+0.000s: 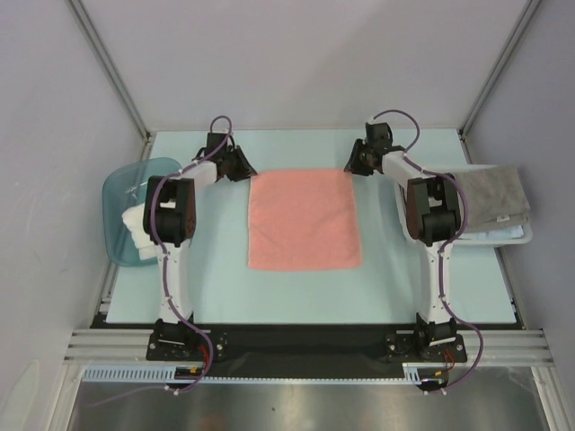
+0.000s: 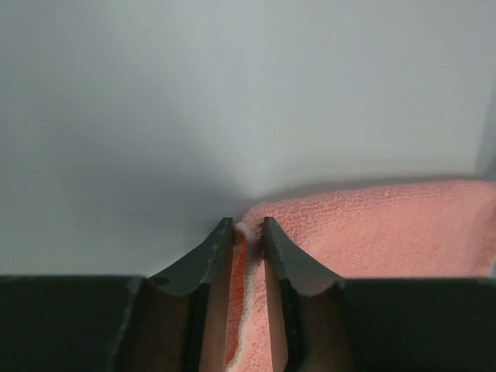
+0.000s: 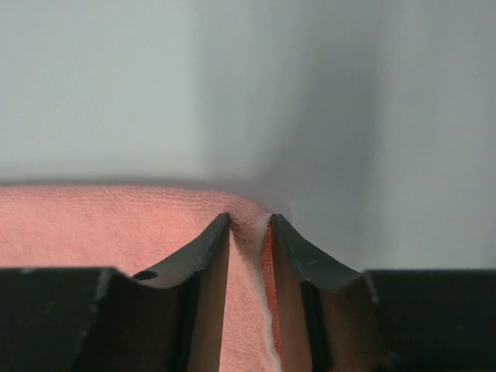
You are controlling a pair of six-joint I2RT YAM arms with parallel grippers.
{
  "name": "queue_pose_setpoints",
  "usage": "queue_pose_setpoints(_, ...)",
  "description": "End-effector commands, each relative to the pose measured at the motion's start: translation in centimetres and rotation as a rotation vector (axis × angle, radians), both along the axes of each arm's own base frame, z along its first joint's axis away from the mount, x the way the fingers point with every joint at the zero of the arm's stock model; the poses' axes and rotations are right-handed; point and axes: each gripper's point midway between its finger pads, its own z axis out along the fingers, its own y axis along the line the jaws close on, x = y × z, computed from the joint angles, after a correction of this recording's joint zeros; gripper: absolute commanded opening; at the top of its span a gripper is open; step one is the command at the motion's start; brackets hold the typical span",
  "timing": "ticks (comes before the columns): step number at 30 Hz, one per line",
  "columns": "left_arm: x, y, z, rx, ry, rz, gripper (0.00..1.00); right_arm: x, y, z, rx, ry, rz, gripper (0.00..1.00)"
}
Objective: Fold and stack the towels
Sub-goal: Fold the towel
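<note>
A salmon-pink towel (image 1: 304,220) lies flat in the middle of the table. My left gripper (image 1: 244,169) is at its far left corner. In the left wrist view that gripper (image 2: 248,232) is closing on the towel (image 2: 387,225), with the corner between the tips. My right gripper (image 1: 352,164) is at the far right corner. The right wrist view shows the gripper (image 3: 249,225) closing on the towel (image 3: 101,225) in the same way. A grey towel (image 1: 492,196) lies folded at the right. A white towel (image 1: 135,220) sits in the tub at the left.
A translucent blue tub (image 1: 121,193) stands at the table's left edge. A white basket (image 1: 517,235) sits under the grey towel at the right edge. Grey walls close in the back and sides.
</note>
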Motion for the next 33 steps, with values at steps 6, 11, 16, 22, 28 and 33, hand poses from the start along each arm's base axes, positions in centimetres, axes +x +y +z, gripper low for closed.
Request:
queue_pose_setpoints(6,2.0,-0.6,1.4,-0.054,-0.059,-0.005,0.15,2.3,-0.5,1.8,0.032,-0.047,-0.016,0.17)
queue_pose_setpoints(11,3.3,-0.1,3.0,-0.073,-0.120,0.012,0.12,3.3,-1.3,2.7,0.030,-0.076,-0.025,0.04)
queue_pose_setpoints(16,4.8,0.3,5.0,-0.093,-0.199,0.016,0.07,4.3,-1.8,4.6,0.025,-0.136,-0.028,0.00)
queue_pose_setpoints(22,5.7,0.2,8.8,-0.129,-0.310,-0.008,0.00,4.7,-1.6,7.1,0.030,-0.231,0.001,0.00)
queue_pose_setpoints(28,4.8,-0.1,12.3,-0.152,-0.395,-0.039,0.00,3.8,-1.9,8.8,0.024,-0.271,0.004,0.00)
queue_pose_setpoints(33,3.4,-0.2,13.4,-0.160,-0.408,-0.056,0.00,2.3,-2.2,10.8,0.023,-0.301,0.001,0.00)
